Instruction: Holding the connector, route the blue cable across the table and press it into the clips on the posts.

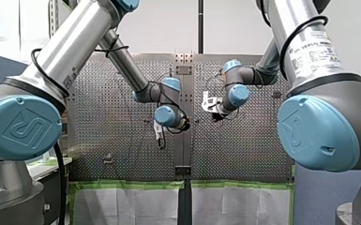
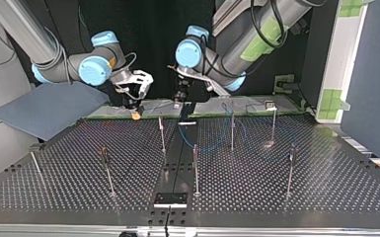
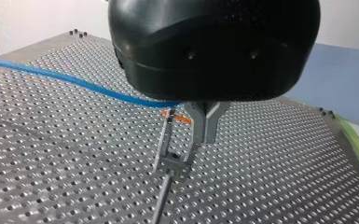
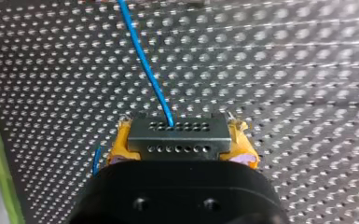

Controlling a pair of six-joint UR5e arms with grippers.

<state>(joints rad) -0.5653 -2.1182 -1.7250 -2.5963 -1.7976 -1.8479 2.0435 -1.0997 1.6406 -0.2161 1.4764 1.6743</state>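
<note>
right pincer [image 4: 182, 145] is clamped tight on the connector [image 4: 177, 129], blue cable [image 4: 144, 65] streaming ahead over the desk [image 4: 284, 70]. left pincer [image 3: 204, 130] hovers just beside a post [image 3: 164, 140], cable running up to it, but i can't tell its grip. early days, i'd say: other posts [image 2: 107, 170] look bare, clipping mostly left to do.

The blue cable [image 2: 185, 136] curves from twelve o'clock toward a post [image 2: 232, 131] at two o'clock on the table [image 2: 325, 187].
</note>
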